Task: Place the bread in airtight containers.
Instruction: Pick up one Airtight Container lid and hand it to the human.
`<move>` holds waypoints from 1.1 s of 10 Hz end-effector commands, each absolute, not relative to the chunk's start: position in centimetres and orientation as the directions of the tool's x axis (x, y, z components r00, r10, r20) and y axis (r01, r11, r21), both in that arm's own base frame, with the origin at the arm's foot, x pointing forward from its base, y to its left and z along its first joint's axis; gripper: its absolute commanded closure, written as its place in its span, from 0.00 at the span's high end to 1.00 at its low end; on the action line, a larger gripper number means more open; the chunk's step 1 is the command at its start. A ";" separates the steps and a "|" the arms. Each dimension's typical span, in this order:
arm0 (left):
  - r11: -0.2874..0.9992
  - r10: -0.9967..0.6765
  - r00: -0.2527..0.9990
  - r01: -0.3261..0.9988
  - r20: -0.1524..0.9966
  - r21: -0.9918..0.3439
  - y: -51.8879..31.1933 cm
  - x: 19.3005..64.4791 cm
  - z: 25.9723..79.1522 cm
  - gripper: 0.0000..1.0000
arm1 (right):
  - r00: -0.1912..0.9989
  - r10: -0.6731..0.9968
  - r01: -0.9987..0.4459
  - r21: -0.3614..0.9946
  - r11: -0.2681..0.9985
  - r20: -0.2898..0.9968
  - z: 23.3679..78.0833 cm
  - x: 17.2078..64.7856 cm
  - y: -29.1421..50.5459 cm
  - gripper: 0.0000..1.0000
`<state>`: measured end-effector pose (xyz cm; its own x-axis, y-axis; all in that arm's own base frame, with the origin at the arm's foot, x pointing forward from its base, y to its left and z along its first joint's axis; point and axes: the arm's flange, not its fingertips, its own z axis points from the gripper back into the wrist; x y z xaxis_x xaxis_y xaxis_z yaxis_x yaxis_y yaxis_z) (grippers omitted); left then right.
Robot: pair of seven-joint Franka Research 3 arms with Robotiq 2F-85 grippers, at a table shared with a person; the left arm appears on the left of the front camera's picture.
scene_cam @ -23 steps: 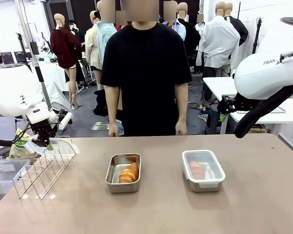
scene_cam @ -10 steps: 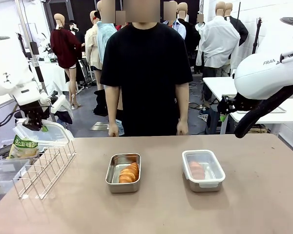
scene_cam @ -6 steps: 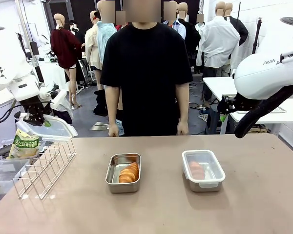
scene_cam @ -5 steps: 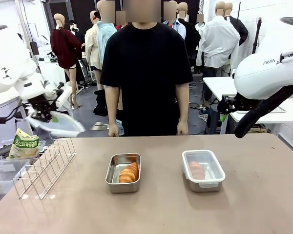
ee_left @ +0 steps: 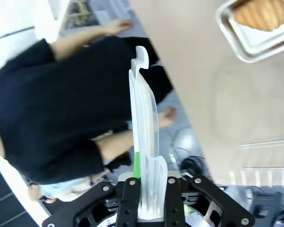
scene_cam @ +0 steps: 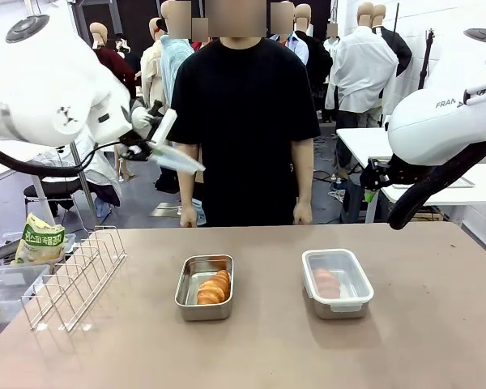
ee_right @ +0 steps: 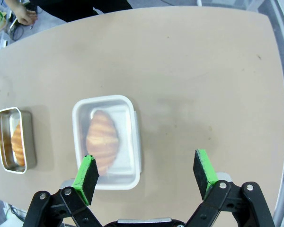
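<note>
Front view: left pincer [scene_cam: 146, 146] up high over the surface's [scene_cam: 267, 348] left-far side, pinching a clear lid [scene_cam: 178, 159] that sticks out toward the person [scene_cam: 243, 121] standing at the far edge. Open tin [scene_cam: 204, 288] sits mid-surface w/ a roll [scene_cam: 214, 287] inside, no lid on it. Lidded tin [scene_cam: 337, 282] to its right, apart from it, w/ 2nd roll [scene_cam: 326, 282] visible through the lid. Wire rack [scene_cam: 73, 275] at the left edge, bag [scene_cam: 39, 240] w/ green print behind it. Right arm [scene_cam: 445, 121] held high at the right side.

Left wrist view: pincer [ee_left: 149, 198] pressed together on the lid's [ee_left: 144, 142] edge; lid seen edge-on, running up the middle of the frame. Person's black shirt [ee_left: 52, 109] behind. Corner of the open tin [ee_left: 248, 42] at top right, roll [ee_left: 262, 12] in it. Rack wires [ee_left: 265, 165] at lower right.

Right wrist view: pincer [ee_right: 146, 177] spread wide, nothing between the green pads [ee_right: 87, 177], hovering above the surface [ee_right: 203, 71]. Lidded tin [ee_right: 106, 142] just below-left of centre, one pad overlapping its near corner in the frame; roll [ee_right: 102, 137] under the lid. Open tin [ee_right: 15, 139] at far left w/ its roll [ee_right: 18, 144]. Person's hand [ee_right: 24, 14] at the top left edge.
</note>
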<state>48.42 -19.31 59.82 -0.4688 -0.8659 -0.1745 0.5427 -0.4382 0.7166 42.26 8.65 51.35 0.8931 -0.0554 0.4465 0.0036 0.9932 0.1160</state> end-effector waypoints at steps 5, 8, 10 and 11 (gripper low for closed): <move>-0.485 -0.769 -0.621 0.412 -0.152 0.771 -23.8 52.4 59.3 0.00 | 0.894 -0.057 0.004 0.118 0.993 0.444 51.3 42.3 8.5 1.00; -0.449 -0.794 -0.603 0.490 -0.082 0.748 -20.6 51.8 59.4 0.00 | 0.894 -0.057 0.004 0.118 0.993 0.444 51.3 42.3 8.5 1.00; -0.451 -0.799 -0.588 0.443 -0.129 0.775 -24.5 51.9 58.5 0.00 | 0.894 -0.057 0.004 0.118 0.993 0.444 51.3 42.3 8.5 1.00; -0.451 -0.799 -0.588 0.443 -0.129 0.775 -24.5 51.9 58.5 0.00 | 0.894 -0.057 0.004 0.118 0.993 0.444 51.3 42.3 8.5 1.00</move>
